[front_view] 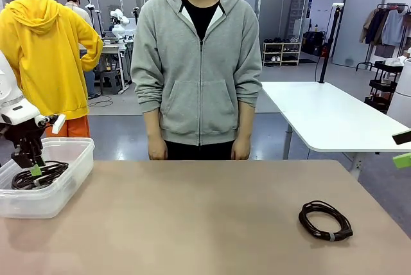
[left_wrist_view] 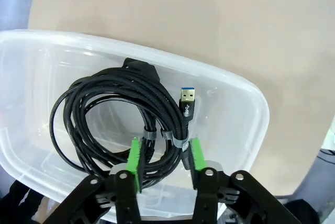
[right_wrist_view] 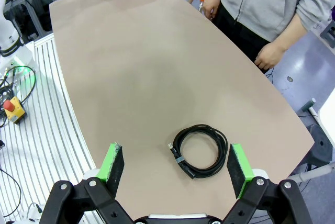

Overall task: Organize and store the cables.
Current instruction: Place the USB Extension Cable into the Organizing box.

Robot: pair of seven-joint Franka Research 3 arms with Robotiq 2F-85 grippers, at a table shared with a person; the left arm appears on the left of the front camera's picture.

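1. Across the desk, the job looks more than half done. More than one cable lies in the container at the robot's left, and one lies loose on the open top near the right edge. The person stands at the far side, hands down.
2. In the clear plastic bin, the step in hand appears to be letting go of a stored cable. The way out should be straight up, clear of the walls, so that the light bin does not slide or tip.
3. The left tool reaches down into the bin with its green pads on either side of the bundle. From this angle I cannot tell whether they are pinching it or have just let go. The jaws should spread fully before any lift.
4. The right tool hangs released, jaws wide, above the loose coil. It can stay there until the left arm has left the bin.
5. The stored coils rest flat on the bin floor. Several of their loops lie near the pads and could catch a finger and ride up with it, so a slow rise is safer.
6. The plug points up just beyond the right pad. A sideways retreat would probably knock it.
7. The pale bands sit between the pads. They hold the loops together, so they must not be dragged off.
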